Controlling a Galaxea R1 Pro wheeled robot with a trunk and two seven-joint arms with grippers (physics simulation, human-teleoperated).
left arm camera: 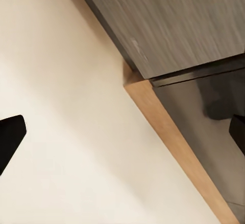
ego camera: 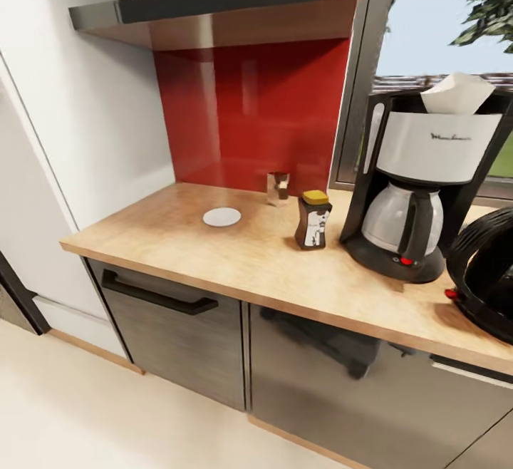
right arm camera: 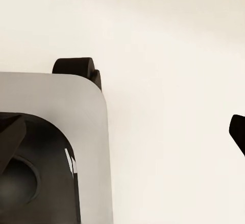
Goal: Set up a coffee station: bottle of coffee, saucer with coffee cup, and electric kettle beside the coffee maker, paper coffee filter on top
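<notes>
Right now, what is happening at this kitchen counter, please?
Nothing is being handled. On the countertop stand the coffee maker with a paper filter on top, the coffee bottle beside it and the kettle at its other side. The saucer lies apart, bare; the cup stands off it.

The left gripper (left arm camera: 122, 137) is seen pointed down at the floor (left arm camera: 76, 147), its dark fingertips (left arm camera: 10, 134) spread wide apart, nothing held between; the right gripper (right arm camera: 122, 137) is likewise held agape above the floor, beside the robot's base (right arm camera: 51, 147).
</notes>
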